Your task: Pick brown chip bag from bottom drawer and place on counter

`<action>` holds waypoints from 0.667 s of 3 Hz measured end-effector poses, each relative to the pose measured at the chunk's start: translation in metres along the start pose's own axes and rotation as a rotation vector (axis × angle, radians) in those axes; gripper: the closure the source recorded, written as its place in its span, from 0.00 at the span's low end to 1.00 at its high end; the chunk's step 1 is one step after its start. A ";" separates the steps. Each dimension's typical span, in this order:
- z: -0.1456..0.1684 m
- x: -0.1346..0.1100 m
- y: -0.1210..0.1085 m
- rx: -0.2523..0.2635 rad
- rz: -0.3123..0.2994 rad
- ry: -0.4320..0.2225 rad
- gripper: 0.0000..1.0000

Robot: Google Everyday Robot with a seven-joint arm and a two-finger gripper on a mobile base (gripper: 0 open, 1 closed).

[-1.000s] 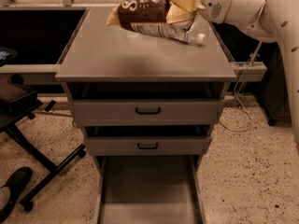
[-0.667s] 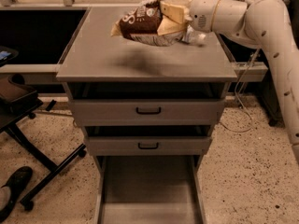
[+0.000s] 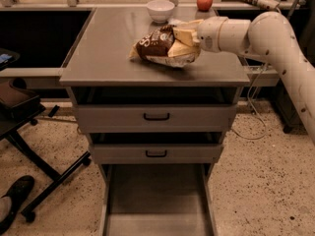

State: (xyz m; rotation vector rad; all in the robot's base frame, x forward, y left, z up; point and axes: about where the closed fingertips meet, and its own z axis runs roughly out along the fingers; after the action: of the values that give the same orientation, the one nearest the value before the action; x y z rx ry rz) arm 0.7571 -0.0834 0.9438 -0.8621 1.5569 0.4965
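The brown chip bag (image 3: 160, 45) is held low over the middle of the counter (image 3: 106, 48), its lower edge at or just above the surface; I cannot tell if it touches. My gripper (image 3: 183, 39) reaches in from the right and is shut on the bag's right end, its tan fingers (image 3: 184, 33) pressed on the bag. The bottom drawer (image 3: 155, 200) stands pulled open below, its grey interior showing nothing inside.
A white bowl (image 3: 161, 10) and a red apple (image 3: 204, 2) stand at the back of the counter. Two upper drawers with black handles (image 3: 156, 116) are shut. A black stand (image 3: 29, 146) is at the left. Cables (image 3: 253, 112) hang at the right.
The gripper with the bag has moved left and toward the front of the counter and come lower. They no longer block the view, so the bowl and apple now show.
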 end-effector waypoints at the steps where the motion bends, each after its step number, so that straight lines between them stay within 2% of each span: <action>1: -0.006 0.031 0.021 -0.045 0.087 0.047 1.00; 2: -0.006 0.033 0.023 -0.048 0.092 0.050 0.81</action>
State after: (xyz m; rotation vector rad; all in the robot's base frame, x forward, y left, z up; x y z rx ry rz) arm 0.7360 -0.0814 0.9088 -0.8480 1.6421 0.5848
